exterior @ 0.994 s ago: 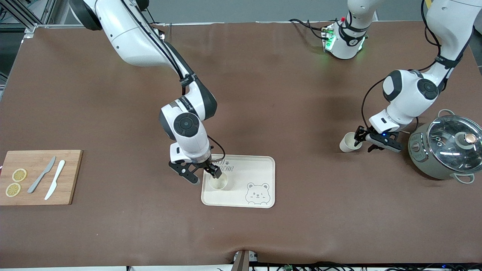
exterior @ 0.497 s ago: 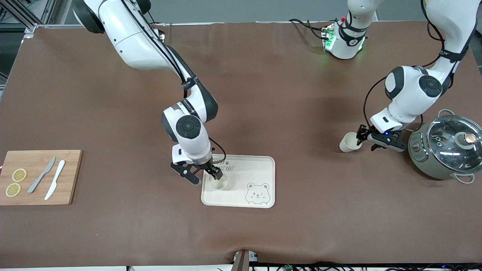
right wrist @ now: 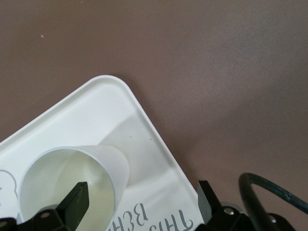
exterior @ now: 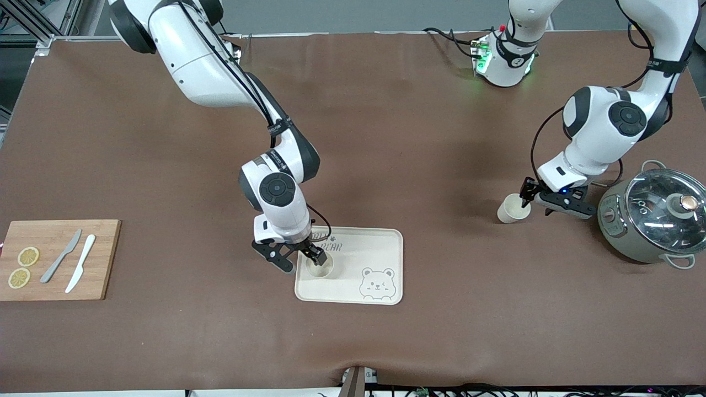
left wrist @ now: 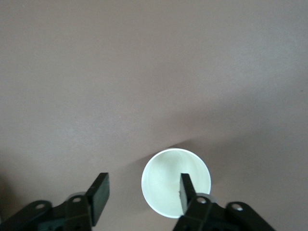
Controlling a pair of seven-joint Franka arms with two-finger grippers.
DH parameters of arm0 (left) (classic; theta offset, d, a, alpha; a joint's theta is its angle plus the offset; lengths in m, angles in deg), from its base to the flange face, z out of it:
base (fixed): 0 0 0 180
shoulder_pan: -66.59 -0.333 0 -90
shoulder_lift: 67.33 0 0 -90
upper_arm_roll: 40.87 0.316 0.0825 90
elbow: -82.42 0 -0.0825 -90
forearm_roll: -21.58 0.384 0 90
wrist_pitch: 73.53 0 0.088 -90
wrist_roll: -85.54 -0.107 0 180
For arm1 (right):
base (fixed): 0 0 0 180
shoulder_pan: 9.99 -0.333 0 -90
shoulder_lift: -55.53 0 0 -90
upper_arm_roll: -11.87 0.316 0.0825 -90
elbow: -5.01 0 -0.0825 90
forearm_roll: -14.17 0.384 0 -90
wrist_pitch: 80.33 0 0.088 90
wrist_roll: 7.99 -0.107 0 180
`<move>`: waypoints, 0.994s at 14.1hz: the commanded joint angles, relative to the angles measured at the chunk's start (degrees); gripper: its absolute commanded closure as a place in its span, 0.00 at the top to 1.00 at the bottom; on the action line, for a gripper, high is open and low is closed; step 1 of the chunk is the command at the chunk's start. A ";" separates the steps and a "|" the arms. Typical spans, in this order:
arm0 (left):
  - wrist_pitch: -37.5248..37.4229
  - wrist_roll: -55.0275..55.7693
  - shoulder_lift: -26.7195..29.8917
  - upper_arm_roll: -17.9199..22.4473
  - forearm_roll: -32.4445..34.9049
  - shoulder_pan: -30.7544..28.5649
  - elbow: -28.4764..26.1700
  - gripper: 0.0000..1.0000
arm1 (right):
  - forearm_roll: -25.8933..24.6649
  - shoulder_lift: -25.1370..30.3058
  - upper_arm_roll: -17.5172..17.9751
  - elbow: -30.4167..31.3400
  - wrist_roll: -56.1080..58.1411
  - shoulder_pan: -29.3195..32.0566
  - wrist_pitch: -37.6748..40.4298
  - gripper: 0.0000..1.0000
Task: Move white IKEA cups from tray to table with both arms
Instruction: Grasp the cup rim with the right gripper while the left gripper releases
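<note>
One white cup (exterior: 319,267) stands upright on the cream bear tray (exterior: 380,253), at the tray's end toward the right arm. My right gripper (exterior: 298,258) is open over it, one finger at the cup's mouth and the other outside the wall. In the right wrist view the cup (right wrist: 72,185) shows beside the open gripper (right wrist: 140,201). The second white cup (exterior: 510,208) stands on the brown table. My left gripper (exterior: 538,203) is open, well above the cup. In the left wrist view this cup (left wrist: 168,178) sits by the gripper (left wrist: 142,195).
A grey pot with a glass lid (exterior: 653,218) stands right beside the left gripper, at the left arm's end. A wooden board (exterior: 105,259) with two knives and lemon slices lies at the right arm's end.
The right gripper has shifted slightly, the left one has risen away from its cup. Both cups stay where they were, and both grippers stay open.
</note>
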 commanded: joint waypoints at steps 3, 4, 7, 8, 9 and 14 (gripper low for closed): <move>-14.94 3.77 1.65 -3.17 0.31 -0.56 10.32 0.88 | -1.84 -1.71 -0.28 -2.02 -1.44 -0.34 -0.07 1.00; -16.97 4.56 1.65 -3.78 -0.12 -0.65 12.34 0.89 | -1.84 -1.71 -0.28 -2.02 -1.35 -0.34 -0.07 1.00; -21.89 6.76 1.12 -5.46 -3.02 -0.56 18.24 0.92 | -1.84 -1.71 -0.28 -2.02 -1.35 -0.34 -0.07 0.94; -23.21 7.72 1.03 -5.63 -3.03 -0.56 19.82 0.92 | -1.84 -1.71 -0.28 -2.02 -1.35 -0.34 -0.07 0.83; -24.97 8.17 0.95 -5.72 -3.03 -0.48 21.40 1.00 | -1.84 -1.71 -0.28 -2.37 -1.44 -0.34 -0.07 0.75; -29.37 8.35 1.21 -5.64 -3.12 -0.48 25.63 1.00 | -1.67 -1.27 -0.11 -2.90 -1.44 -0.78 0.37 0.39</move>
